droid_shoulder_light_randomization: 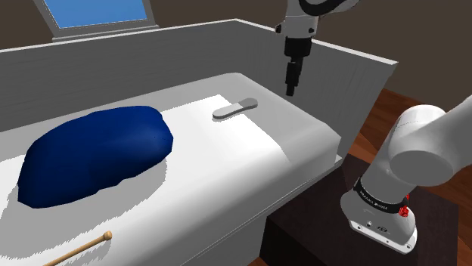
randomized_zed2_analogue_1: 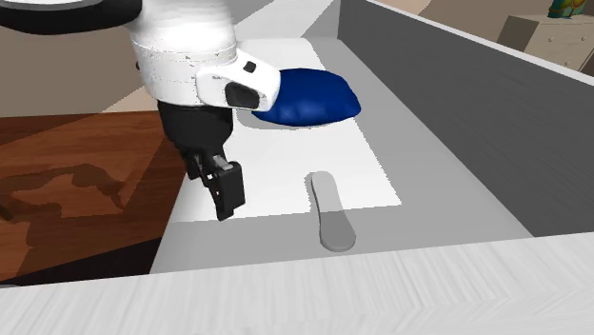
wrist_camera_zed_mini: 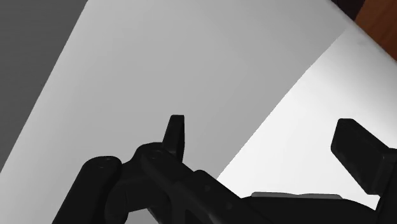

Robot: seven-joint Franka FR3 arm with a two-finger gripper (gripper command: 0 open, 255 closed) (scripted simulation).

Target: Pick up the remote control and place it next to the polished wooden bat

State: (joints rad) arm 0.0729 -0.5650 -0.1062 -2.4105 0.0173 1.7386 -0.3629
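The grey, flat remote control (droid_shoulder_light_randomization: 234, 108) (randomized_zed2_analogue_1: 328, 214) lies on the white bed near its head end, across the edge of the white sheet. My black gripper (droid_shoulder_light_randomization: 291, 81) (randomized_zed2_analogue_1: 227, 198) hangs in the air above the bed's grey edge, apart from the remote and to the shoulder view's right of it. In the wrist view the gripper (wrist_camera_zed_mini: 267, 143) is open, its two fingers (wrist_camera_zed_mini: 176, 135) standing apart with nothing between them. A light wooden bat (droid_shoulder_light_randomization: 79, 248) lies on the bed at the shoulder view's lower left, partly cut off by the picture's edge.
A big dark blue pillow (droid_shoulder_light_randomization: 94, 151) (randomized_zed2_analogue_1: 306, 95) lies mid-bed between the remote and the bat. A grey headboard wall (droid_shoulder_light_randomization: 355, 72) (randomized_zed2_analogue_1: 457, 114) rises behind the gripper. Brown wooden floor (randomized_zed2_analogue_1: 86, 181) lies beside the bed. The arm's base (droid_shoulder_light_randomization: 386, 204) stands on a dark box.
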